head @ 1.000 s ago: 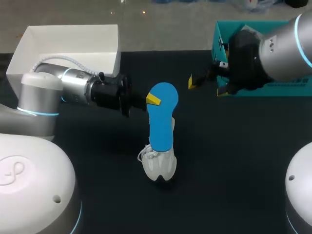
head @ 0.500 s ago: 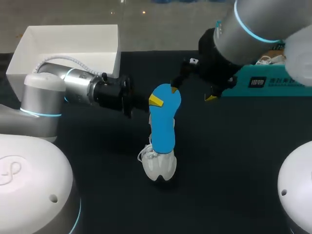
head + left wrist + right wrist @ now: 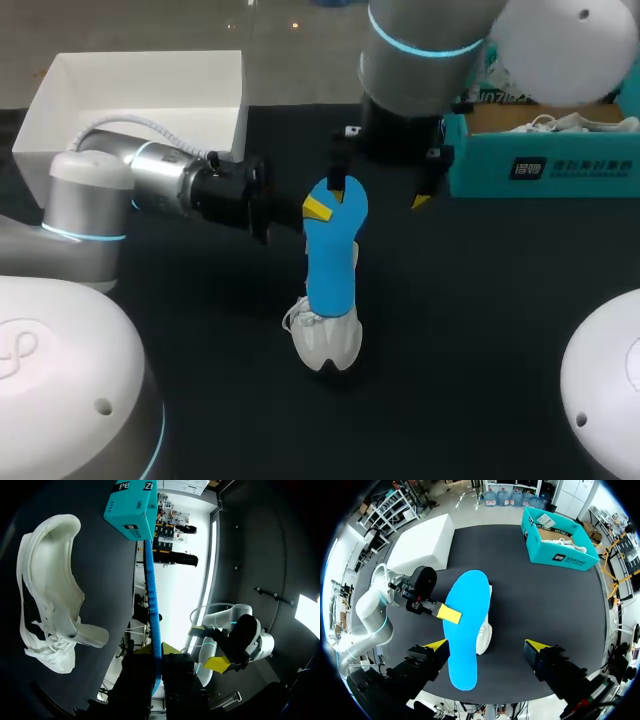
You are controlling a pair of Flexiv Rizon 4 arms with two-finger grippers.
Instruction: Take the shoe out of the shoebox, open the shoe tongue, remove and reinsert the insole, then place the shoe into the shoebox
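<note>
Left tool (image 3: 312, 207) pinches insole (image 3: 331, 255) edge mid-frame above shoe (image 3: 326, 340); right tool (image 3: 380, 194) spread over insole's top, teal box (image 3: 545, 165) upper right.

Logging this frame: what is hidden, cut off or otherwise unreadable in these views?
Head view: the shoe shows only its laced front end; the insole covers the rest.
Head view: one finger of the left gripper lies under the insole, unseen.
Head view: the right arm overlaps the teal shoebox, and the picture's edge cuts it off.
Left wrist view: the insole is edge-on, so neither face shows.
</note>
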